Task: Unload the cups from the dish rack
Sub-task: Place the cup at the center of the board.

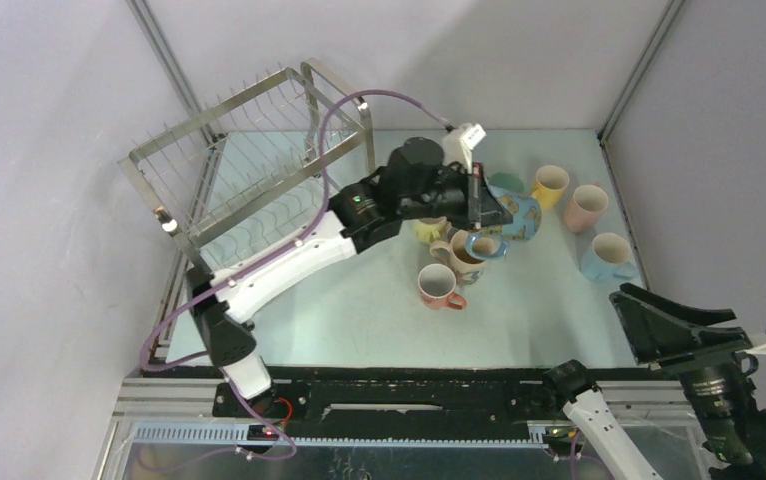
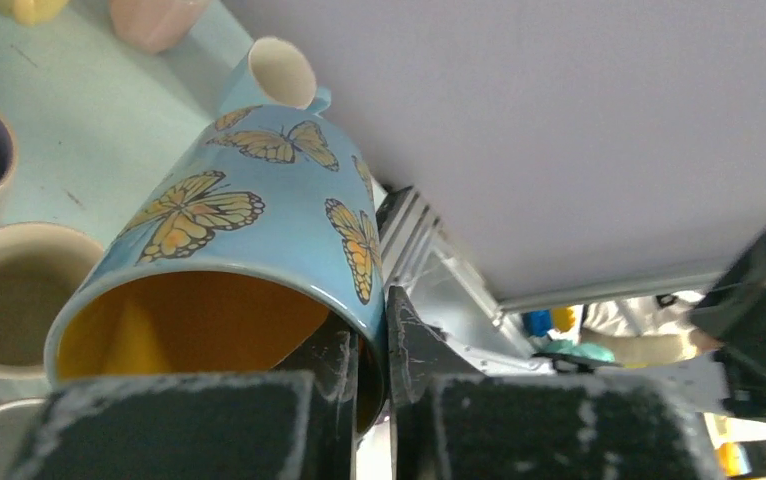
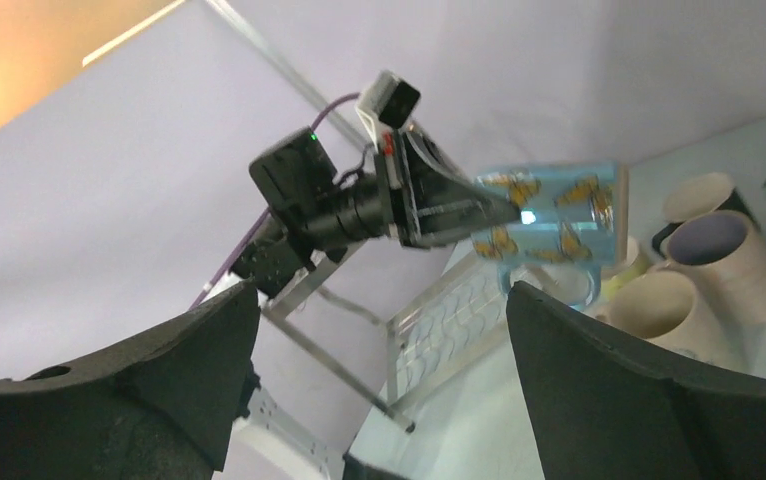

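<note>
Pinching butterfly mug (image 2: 249, 220) rim: left end effector (image 2: 369, 350); right end effector (image 3: 379, 390) spread wide, empty.

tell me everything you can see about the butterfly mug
The butterfly mug is glossy light blue ceramic printed with orange butterflies, its inside yellow-orange. It lies tipped on its side in the air, loop handle hanging down, over the cups on the table. The left gripper pinches its rim wall, one finger inside, one outside.

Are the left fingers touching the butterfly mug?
Touching. The left wrist view shows the left fingers clamped on the rim of the butterfly mug, one inside, one outside.
</note>
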Robot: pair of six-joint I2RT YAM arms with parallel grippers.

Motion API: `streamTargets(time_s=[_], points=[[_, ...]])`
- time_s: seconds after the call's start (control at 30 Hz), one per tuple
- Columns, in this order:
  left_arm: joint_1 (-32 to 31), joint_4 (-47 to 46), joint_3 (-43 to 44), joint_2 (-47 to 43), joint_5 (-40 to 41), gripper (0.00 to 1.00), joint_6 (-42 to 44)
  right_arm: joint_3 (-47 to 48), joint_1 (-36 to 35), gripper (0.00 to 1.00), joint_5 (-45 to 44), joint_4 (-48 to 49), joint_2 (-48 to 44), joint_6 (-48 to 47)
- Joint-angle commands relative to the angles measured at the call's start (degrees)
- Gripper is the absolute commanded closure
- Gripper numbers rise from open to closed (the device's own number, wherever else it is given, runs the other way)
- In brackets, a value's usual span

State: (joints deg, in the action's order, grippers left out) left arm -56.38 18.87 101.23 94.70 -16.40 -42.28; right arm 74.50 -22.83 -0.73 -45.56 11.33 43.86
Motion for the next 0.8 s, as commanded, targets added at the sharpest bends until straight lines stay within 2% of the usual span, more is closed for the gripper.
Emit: streamTargets(time_s=[0.0,0.27,0.77], points=[[-3.5,5.2,14.0,5.2,2.6,1.0,10.3,3.1,0.0,0.01,-7.8,-2.4,3.9,-2.6],[-8.3,22.5,38.8,22.8,9.2,1.0,18.6,3.8,0.0,0.0,-2.5,3.2,8.4,-0.5],[-13.0,27.9,43.7,34.1,20.3,1.0,30.3,5.1,-0.1,0.0,-1.6,4.7,9.1,0.5]])
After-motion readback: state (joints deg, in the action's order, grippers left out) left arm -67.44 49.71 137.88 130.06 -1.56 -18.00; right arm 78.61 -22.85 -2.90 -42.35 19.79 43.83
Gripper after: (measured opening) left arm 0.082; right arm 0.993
